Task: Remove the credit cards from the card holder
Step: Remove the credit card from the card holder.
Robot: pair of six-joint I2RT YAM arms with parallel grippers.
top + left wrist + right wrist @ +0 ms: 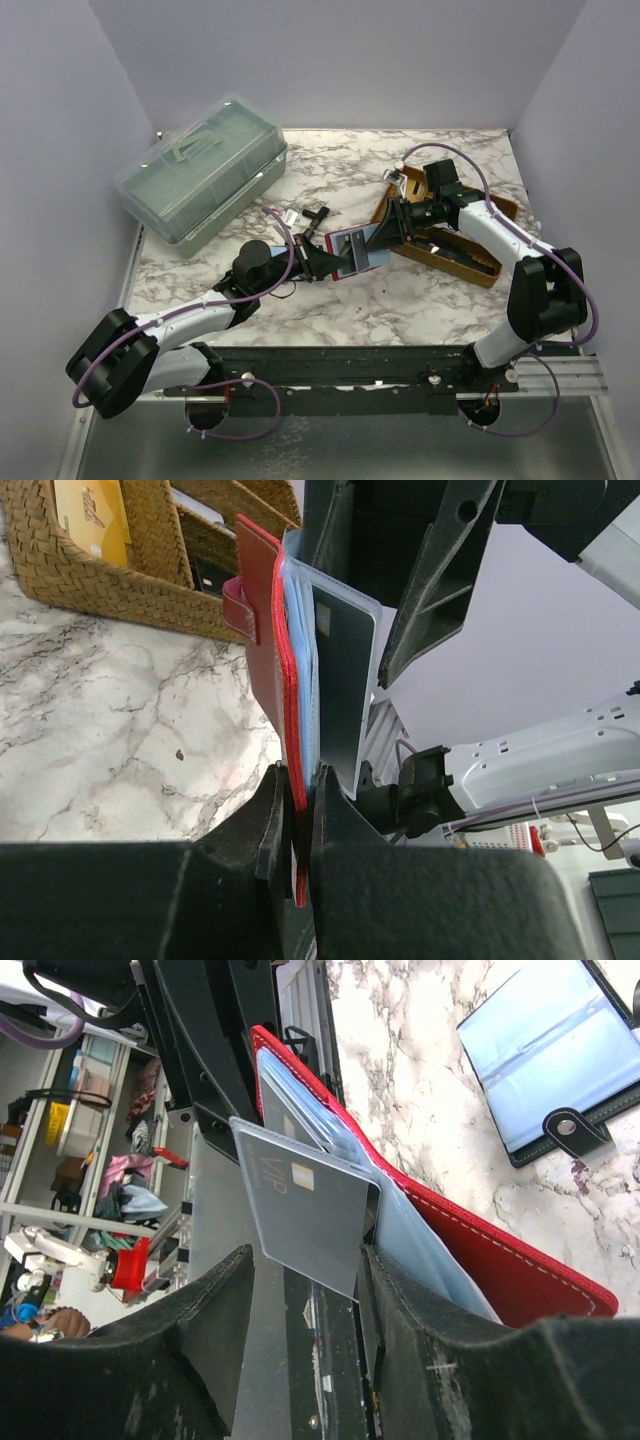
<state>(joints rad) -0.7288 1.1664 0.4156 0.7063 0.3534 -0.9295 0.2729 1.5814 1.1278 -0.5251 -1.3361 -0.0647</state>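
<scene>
Out in the middle of the marbled surface [400,310] the two arms meet over a red card holder [340,262], which is held up off the surface and spread open. The left tool [300,792] is closed tight on the holder's lower edge, with the red cover and its pale blue sleeves pinched between the two fingers. A grey credit card [300,1210] with a small chip and "VIP" printed on it sticks partway out of the sleeves, angled towards the right arm. The right tool [305,1260] has a finger on each side of that card. The fingers stand apart and the card fills most of the gap, but I cannot tell whether they press on it or only flank it. More pale blue sleeves fan out behind the card, against the red cover. A second, black card holder [545,1055] lies open and flat on the surface nearby, with its snap strap hanging off one edge. Behind the right arm is a wicker tray [505,208], and a green lidded plastic box [200,180] stands at the far left corner, well apart from the arms.
</scene>
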